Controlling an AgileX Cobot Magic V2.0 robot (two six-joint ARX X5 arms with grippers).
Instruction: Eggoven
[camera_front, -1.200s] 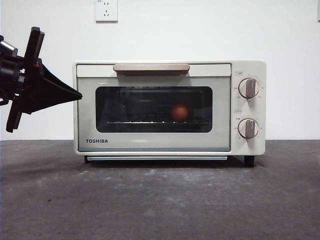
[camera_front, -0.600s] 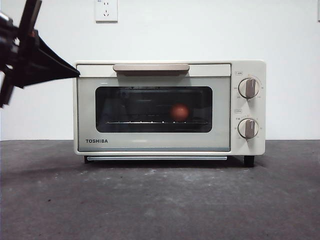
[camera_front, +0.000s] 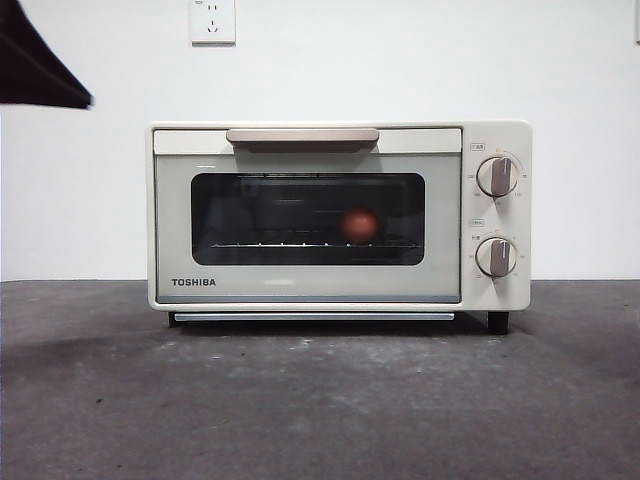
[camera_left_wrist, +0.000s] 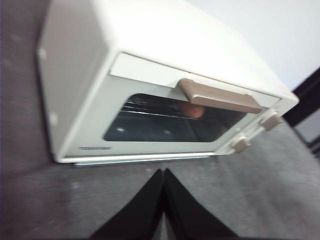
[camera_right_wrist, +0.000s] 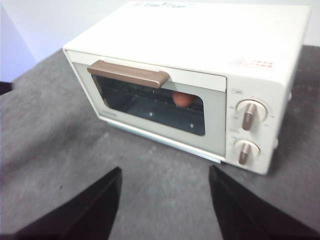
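Observation:
The cream Toshiba toaster oven (camera_front: 340, 215) stands on the dark table with its glass door shut and tan handle (camera_front: 302, 135) on top. The reddish-brown egg (camera_front: 359, 225) sits on the rack inside, seen through the glass; it also shows in the left wrist view (camera_left_wrist: 191, 110) and the right wrist view (camera_right_wrist: 182, 98). My left gripper (camera_left_wrist: 163, 172) is shut and empty, raised in front of the oven's left side; in the front view it shows as a black tip (camera_front: 40, 70) at the top left corner. My right gripper (camera_right_wrist: 165, 172) is open and empty, in front of the oven.
Two knobs (camera_front: 497, 176) (camera_front: 496, 257) are on the oven's right panel. A wall socket (camera_front: 212, 20) is on the white wall behind. The dark grey table (camera_front: 320, 400) stretches in front of the oven.
The left gripper has risen and drawn back to the upper left, away from the oven's left side. The oven and egg have not moved.

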